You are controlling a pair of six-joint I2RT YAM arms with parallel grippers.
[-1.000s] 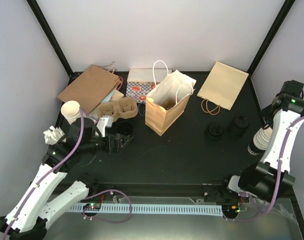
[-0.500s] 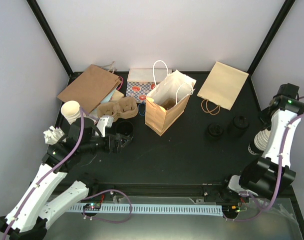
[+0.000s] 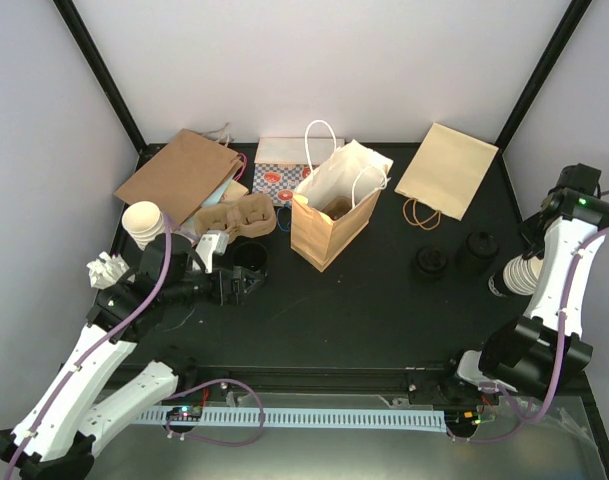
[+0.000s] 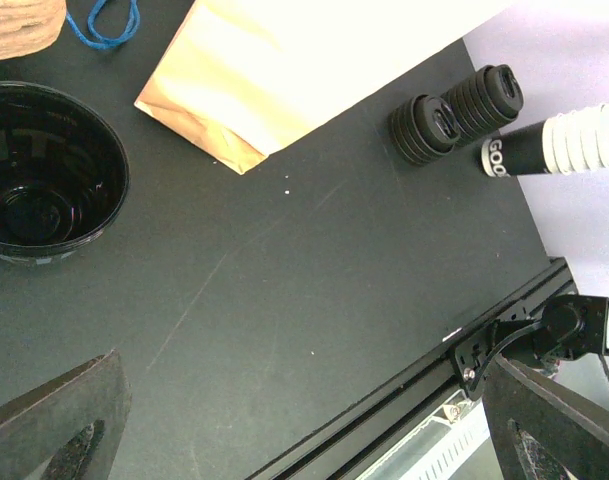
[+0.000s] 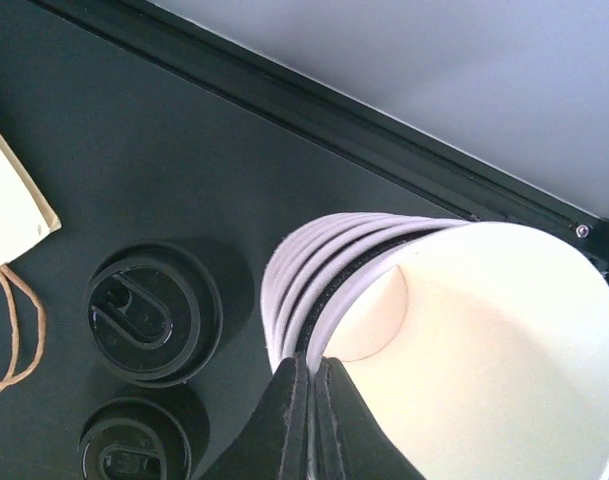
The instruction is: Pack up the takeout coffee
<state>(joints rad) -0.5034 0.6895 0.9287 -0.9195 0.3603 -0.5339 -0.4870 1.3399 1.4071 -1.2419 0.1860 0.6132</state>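
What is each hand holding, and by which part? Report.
The right hand pinches the top cup of the stack of white paper cups by the rim. The left hand is open, holding nothing.

a robot lab test cell: a black tabletop (image 3: 364,310) boxed in by plain white panels (image 3: 314,60) and black frame posts (image 3: 99,75) at the upper corners, with a cable track (image 3: 324,417) along the bottom edge.

You have a broad bare stretch of table (image 3: 354,305) in front of the paper bag (image 3: 329,225), which blocks the middle. To its left the cardboard tray (image 3: 236,218) and black cup (image 3: 250,257) crowd close. To the right, two lid stacks (image 3: 431,262) and the stacked white cups (image 3: 512,277) narrow the way.
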